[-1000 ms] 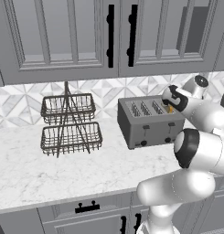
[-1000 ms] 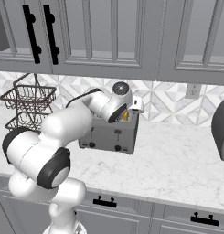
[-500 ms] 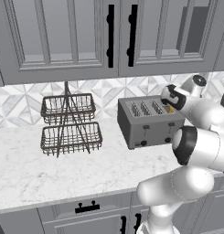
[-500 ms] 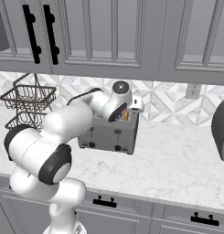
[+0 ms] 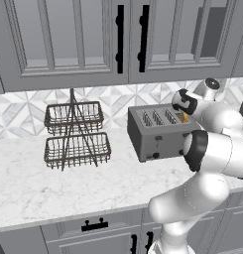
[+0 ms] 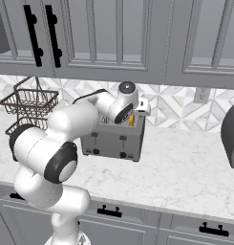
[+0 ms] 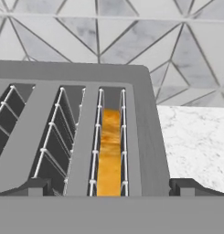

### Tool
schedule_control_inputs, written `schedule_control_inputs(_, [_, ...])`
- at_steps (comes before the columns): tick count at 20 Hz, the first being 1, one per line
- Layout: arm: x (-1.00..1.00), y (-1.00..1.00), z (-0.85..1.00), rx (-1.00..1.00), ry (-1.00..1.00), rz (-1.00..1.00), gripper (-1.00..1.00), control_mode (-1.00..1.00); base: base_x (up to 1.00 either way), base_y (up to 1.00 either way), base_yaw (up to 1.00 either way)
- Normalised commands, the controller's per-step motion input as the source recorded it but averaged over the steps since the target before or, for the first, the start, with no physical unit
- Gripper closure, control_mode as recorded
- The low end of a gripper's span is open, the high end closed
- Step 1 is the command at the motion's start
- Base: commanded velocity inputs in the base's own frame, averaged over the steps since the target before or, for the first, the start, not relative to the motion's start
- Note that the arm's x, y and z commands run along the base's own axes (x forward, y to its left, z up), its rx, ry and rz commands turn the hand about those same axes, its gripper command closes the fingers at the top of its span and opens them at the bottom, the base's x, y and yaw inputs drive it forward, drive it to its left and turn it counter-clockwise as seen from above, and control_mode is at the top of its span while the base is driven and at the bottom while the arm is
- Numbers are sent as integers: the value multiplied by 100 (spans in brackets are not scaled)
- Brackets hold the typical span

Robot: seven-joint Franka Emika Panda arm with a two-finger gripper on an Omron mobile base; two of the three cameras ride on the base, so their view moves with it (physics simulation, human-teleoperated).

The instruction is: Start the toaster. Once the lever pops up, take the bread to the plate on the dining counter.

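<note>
Marble bench (image 5: 53, 188) is carrying the toaster (image 5: 155, 131) near its back edge, bread (image 7: 109, 153) sitting in the end slot. Arm's curling over it, gripper (image 7: 109, 187) spread wide; lever's probably hidden.

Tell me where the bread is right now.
The bread sits in the toaster's end slot, farthest from the wire basket rack, with the open gripper just above it.

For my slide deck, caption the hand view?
Open tool poised over the toaster, bread sitting in its end slot.
</note>
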Motion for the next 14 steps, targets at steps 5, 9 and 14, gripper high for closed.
schedule_control_inputs(5, [8, 0, -2, 0, 0, 0, -100, -100, 0, 0, 0])
schedule_control_inputs(9, [1, 0, -9, 0, 0, 0, -100, -100, 0, 0, 0])
schedule_control_inputs(14, [4, 0, -7, 0, 0, 0, -100, -100, 0, 0, 0])
